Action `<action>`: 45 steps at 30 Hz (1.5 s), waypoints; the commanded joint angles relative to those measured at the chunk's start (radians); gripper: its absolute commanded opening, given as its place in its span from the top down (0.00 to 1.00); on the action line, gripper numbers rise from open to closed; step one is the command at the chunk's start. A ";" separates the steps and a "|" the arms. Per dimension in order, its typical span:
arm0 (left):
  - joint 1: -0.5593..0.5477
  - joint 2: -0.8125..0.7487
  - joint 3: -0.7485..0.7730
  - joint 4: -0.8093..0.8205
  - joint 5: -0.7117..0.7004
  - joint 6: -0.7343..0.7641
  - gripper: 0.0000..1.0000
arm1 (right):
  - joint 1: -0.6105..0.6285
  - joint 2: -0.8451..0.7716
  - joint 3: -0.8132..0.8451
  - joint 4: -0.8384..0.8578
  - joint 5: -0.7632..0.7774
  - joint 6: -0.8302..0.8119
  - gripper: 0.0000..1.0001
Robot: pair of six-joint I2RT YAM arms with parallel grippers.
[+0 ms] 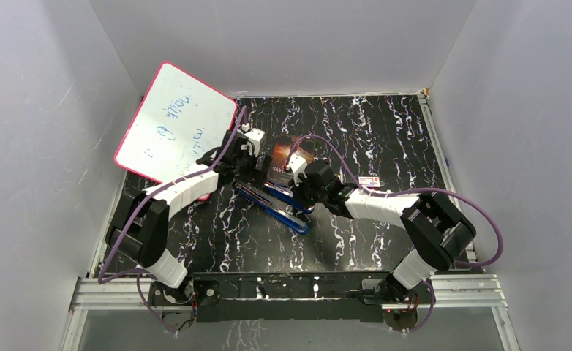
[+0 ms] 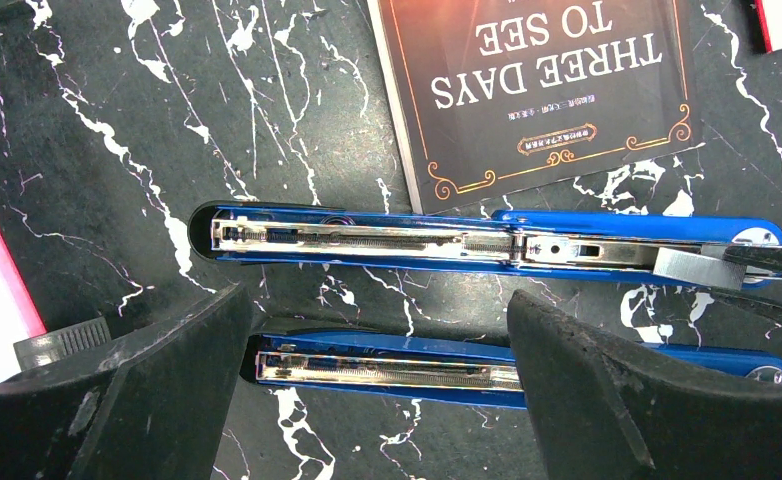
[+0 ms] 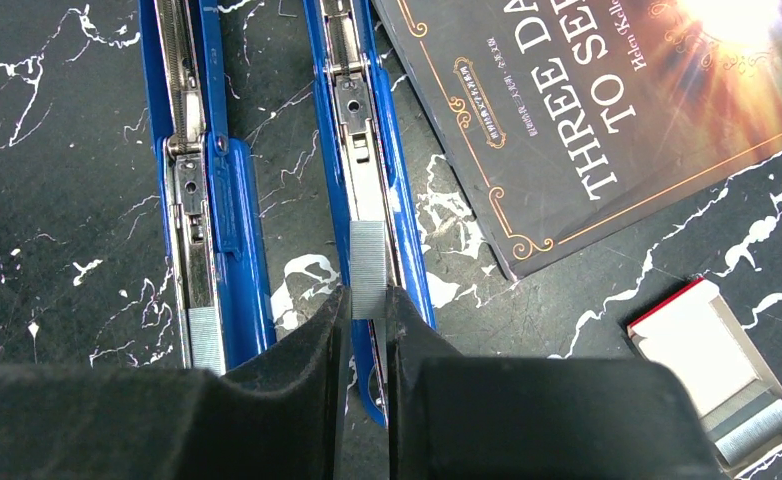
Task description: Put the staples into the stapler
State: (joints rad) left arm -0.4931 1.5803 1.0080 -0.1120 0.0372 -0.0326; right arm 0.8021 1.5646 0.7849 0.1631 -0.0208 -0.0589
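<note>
Two blue staplers lie opened flat, side by side, on the black marbled table. The one nearer the book (image 3: 365,140) (image 2: 367,240) (image 1: 292,197) has its metal channel facing up. My right gripper (image 3: 367,300) (image 1: 303,186) is shut on a short silvery strip of staples (image 3: 368,262) (image 2: 695,268), held right over that channel near its outer end. The other stapler (image 3: 212,200) (image 2: 387,368) (image 1: 272,208) has a grey strip (image 3: 205,340) lying in its channel. My left gripper (image 2: 377,330) (image 1: 243,162) hovers open over the staplers' back-left ends, holding nothing.
A dark book (image 3: 607,100) (image 2: 547,90) (image 1: 283,155) lies just beyond the staplers. A small red-and-white box (image 3: 717,365) (image 1: 369,180) with more strips inside sits to the right. A red-framed whiteboard (image 1: 173,124) leans at the back left.
</note>
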 commanded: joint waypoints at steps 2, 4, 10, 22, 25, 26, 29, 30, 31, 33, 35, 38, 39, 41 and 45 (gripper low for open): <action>-0.002 -0.037 0.007 0.005 0.003 0.010 0.02 | 0.008 0.015 0.046 -0.016 0.018 -0.007 1.00; -0.002 -0.036 0.008 0.005 0.003 0.010 0.02 | 0.008 0.018 0.047 -0.019 0.019 -0.007 1.00; -0.003 -0.037 0.009 0.004 0.006 0.010 0.02 | 0.008 0.013 0.048 -0.030 0.024 -0.007 1.00; -0.002 -0.041 0.009 0.003 0.003 0.011 0.02 | 0.011 -0.069 -0.002 0.079 -0.038 -0.010 1.00; -0.002 -0.041 0.007 0.003 0.001 0.011 0.02 | 0.011 -0.069 -0.005 0.084 -0.022 -0.009 1.00; -0.002 -0.040 0.007 0.004 0.000 0.009 0.02 | 0.010 -0.064 -0.003 0.082 -0.018 -0.008 1.00; -0.002 -0.040 0.007 0.005 0.000 0.009 0.02 | 0.010 -0.053 0.003 0.072 -0.007 -0.005 1.00; -0.002 -0.040 0.007 0.005 0.001 0.009 0.02 | 0.010 -0.048 0.004 0.069 -0.002 -0.005 1.00; -0.002 -0.040 0.007 0.005 0.001 0.010 0.02 | 0.010 -0.047 0.005 0.069 -0.001 -0.003 1.00; -0.003 -0.039 0.007 0.005 0.001 0.009 0.02 | 0.011 -0.038 0.011 0.061 0.009 -0.002 1.00; -0.002 -0.040 0.007 0.005 0.001 0.009 0.02 | 0.012 -0.032 0.016 0.054 0.014 -0.002 1.00; -0.003 -0.040 0.007 0.003 0.000 0.009 0.02 | 0.011 -0.021 0.024 0.048 0.014 -0.001 1.00; -0.002 -0.040 0.007 0.003 0.000 0.009 0.02 | 0.010 -0.017 0.027 0.044 0.014 -0.001 1.00; -0.002 -0.040 0.007 0.003 0.000 0.010 0.02 | 0.011 -0.011 0.032 0.039 0.012 0.002 1.00; -0.002 -0.041 0.007 0.003 0.000 0.010 0.02 | 0.011 -0.005 0.035 0.036 0.010 0.001 1.00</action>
State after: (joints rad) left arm -0.4931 1.5803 1.0080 -0.1120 0.0368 -0.0330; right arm 0.8074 1.5551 0.7872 0.1806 -0.0212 -0.0589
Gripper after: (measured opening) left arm 0.981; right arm 0.227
